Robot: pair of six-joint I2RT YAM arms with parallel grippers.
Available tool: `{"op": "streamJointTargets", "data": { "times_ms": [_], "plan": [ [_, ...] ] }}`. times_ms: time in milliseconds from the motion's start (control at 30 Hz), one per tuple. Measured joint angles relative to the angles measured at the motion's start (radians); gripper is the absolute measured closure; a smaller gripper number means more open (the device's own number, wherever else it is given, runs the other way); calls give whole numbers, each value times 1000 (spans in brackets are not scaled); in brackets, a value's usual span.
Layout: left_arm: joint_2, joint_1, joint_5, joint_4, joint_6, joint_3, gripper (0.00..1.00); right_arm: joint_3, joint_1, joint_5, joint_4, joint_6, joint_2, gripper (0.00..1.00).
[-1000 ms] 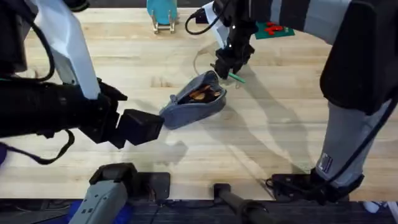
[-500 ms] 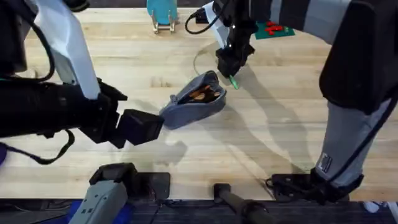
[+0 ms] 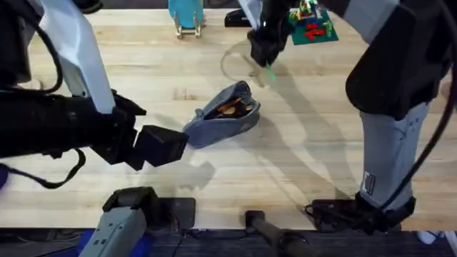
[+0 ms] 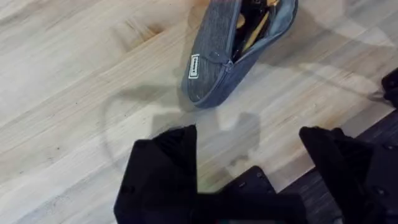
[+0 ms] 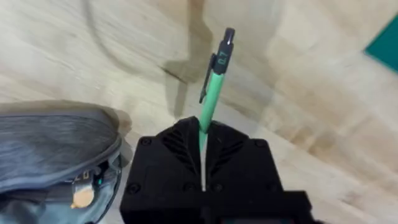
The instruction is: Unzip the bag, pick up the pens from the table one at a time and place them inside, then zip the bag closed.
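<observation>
Right fingers (image 5: 203,163) clamped on the green pen (image 5: 213,81) beyond the open bag (image 3: 225,114); left fingers (image 4: 249,165) apart.

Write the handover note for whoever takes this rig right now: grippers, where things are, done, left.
Right gripper: shut on the green pen, held off the table beyond the bag.
Left gripper: open, holding nothing, just short of the bag's near end.
Bag: unzipped, lying on the table, brownish things already inside.
Done: unzipping; green pen picked up.
Left: drop this pen into the opening, collect any other pens, zip the bag shut.
</observation>
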Motion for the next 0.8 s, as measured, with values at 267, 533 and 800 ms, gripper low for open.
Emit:
{"op": "streamJointTargets", "data": {
  "times_ms": [267,533,800],
  "plan": [
    [0,0,0,0,0,0,6,96,0,-58,-100,-111,-2,967],
    [0,0,0,0,0,0,6,120,0,-98,-75,-187,-2,966],
    [0,0,0,0,0,0,6,156,0,-241,-110,-318,-2,966]
  ]
}}
